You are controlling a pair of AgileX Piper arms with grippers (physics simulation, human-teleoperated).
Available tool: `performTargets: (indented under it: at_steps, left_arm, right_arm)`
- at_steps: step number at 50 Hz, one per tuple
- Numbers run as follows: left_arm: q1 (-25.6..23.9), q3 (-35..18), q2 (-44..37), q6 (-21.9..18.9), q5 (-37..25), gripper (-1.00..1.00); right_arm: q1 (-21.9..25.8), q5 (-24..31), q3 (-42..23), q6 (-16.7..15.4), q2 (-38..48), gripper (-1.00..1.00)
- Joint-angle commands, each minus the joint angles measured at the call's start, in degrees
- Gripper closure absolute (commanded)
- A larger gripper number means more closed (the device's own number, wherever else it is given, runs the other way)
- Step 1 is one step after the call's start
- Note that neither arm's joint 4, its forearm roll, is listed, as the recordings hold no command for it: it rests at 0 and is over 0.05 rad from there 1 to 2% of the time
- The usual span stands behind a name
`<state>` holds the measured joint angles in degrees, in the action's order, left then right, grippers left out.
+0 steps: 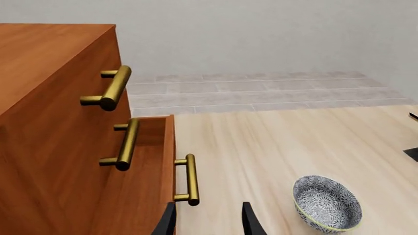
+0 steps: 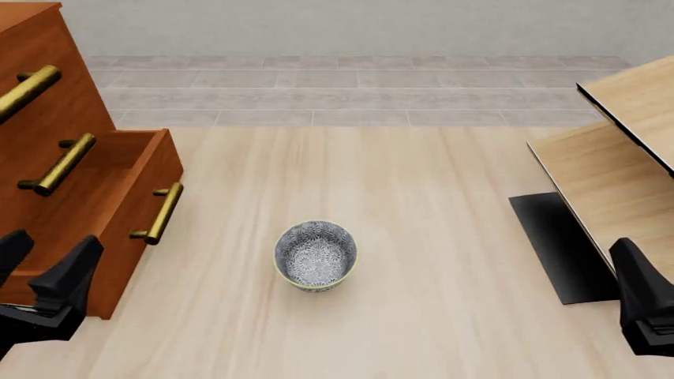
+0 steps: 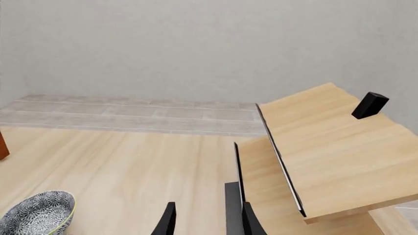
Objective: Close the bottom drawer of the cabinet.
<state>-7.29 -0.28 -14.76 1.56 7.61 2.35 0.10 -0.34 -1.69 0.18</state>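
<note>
The reddish-brown cabinet [image 2: 79, 110] stands at the far left. Its bottom drawer [image 2: 163, 162] is pulled out, its brass handle [image 2: 158, 213] facing the table's middle. In the left wrist view the cabinet [image 1: 52, 73] fills the left side, and the open drawer [image 1: 147, 186] juts out with its handle [image 1: 190, 178] just ahead of my fingers. My left gripper [image 1: 207, 223] is open and empty; in the front view the left gripper [image 2: 40, 264] sits in front of the drawer's near corner. My right gripper [image 3: 207, 223] is open and empty, far from the cabinet.
A blue-patterned bowl [image 2: 315, 254] sits on the table between the arms; it also shows in the left wrist view [image 1: 326, 203] and the right wrist view [image 3: 36, 215]. Pale light-wood furniture [image 2: 621, 166] with a black base [image 2: 558, 245] stands at the right.
</note>
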Motion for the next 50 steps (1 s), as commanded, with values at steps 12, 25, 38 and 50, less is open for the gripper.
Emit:
performTargets:
  at_steps: [12, 25, 38, 50]
  left_arm:
    - [-7.4, 0.3, -9.1, 1.0, 7.2, -1.00]
    - [-12.0, 0.3, -28.5, 4.2, 22.7, -1.00]
    - [-14.1, 0.3, -51.2, 7.9, 41.7, -1.00]
    - [-14.2, 0.3, -62.4, 9.3, 51.3, -1.00]
  right_arm:
    - [0.4, 0.0, 0.0, -0.2, -0.1, -1.00]
    - [0.7, 0.0, 0.0, -0.2, -0.1, -1.00]
    - [0.8, 0.1, -0.2, -0.1, 0.0, -1.00]
    - [1.3, 0.2, -0.2, -0.1, -0.1, -1.00]
